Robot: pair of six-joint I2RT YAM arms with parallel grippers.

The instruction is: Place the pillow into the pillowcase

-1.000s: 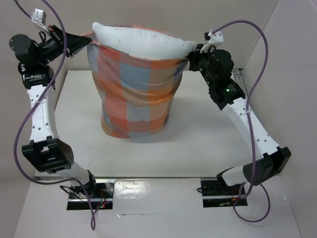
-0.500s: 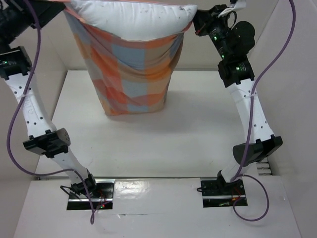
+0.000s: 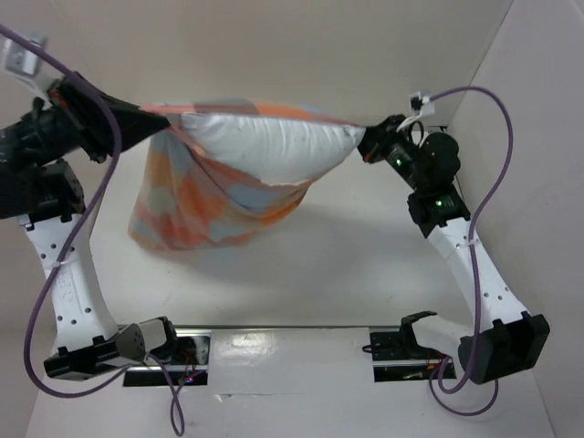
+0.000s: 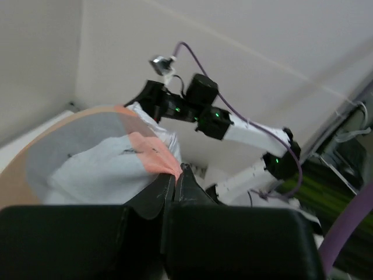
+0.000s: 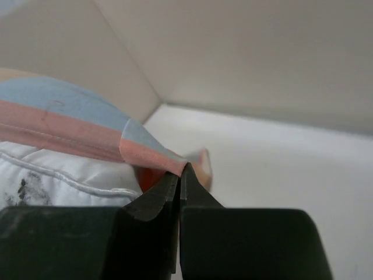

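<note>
My left tool (image 4: 176,173) and right tool (image 5: 179,171) are each pinched tight on an opposite corner of the pillowcase (image 3: 182,205) mouth. They sling it above the worktop (image 3: 365,265), with the pillow (image 3: 274,151) mostly inside and its white top bulging out. I judge this the settling step: next I must jog the pillow deeper, minding the walls (image 3: 274,55) close behind and to the right, with more room toward me.

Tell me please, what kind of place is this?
Probably a robot test cell: a white table inside plain white walls, with a left arm and right arm mounted at its edge.
</note>
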